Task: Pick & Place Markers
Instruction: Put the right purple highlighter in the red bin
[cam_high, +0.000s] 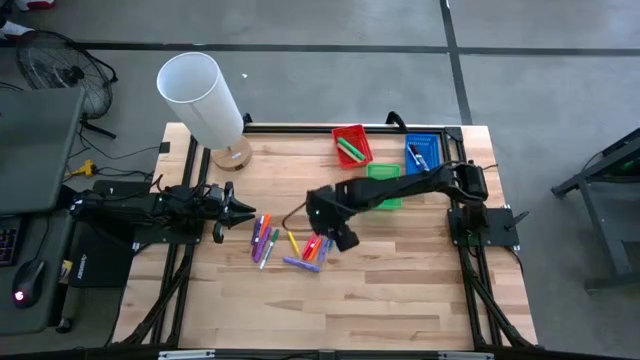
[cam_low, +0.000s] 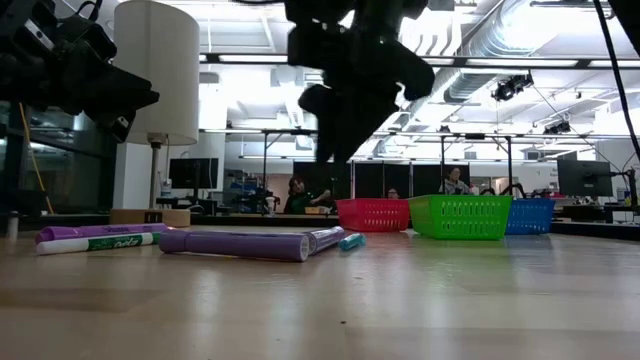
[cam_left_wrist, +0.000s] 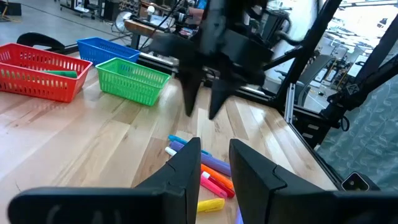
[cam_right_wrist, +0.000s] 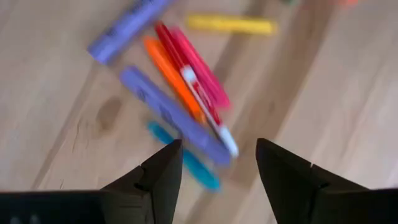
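Several markers in mixed colours lie flat on the wooden table in two loose groups, one (cam_high: 265, 240) nearer the left arm and one (cam_high: 312, 250) toward the middle. My right gripper (cam_high: 336, 240) hovers open above the middle group, tilted steeply down. In the right wrist view its fingers (cam_right_wrist: 217, 168) stand above purple, orange, red, teal and yellow markers (cam_right_wrist: 186, 81) and touch none. My left gripper (cam_high: 245, 211) waits level at the table's left, open with a narrow gap (cam_left_wrist: 214, 155) and nothing in it.
Red (cam_high: 352, 145), green (cam_high: 383, 188) and blue (cam_high: 425, 152) trays stand at the far right; the red one holds a green marker. A lamp with a white shade (cam_high: 200, 92) stands at the far left. Bare wood lies along the near edge.
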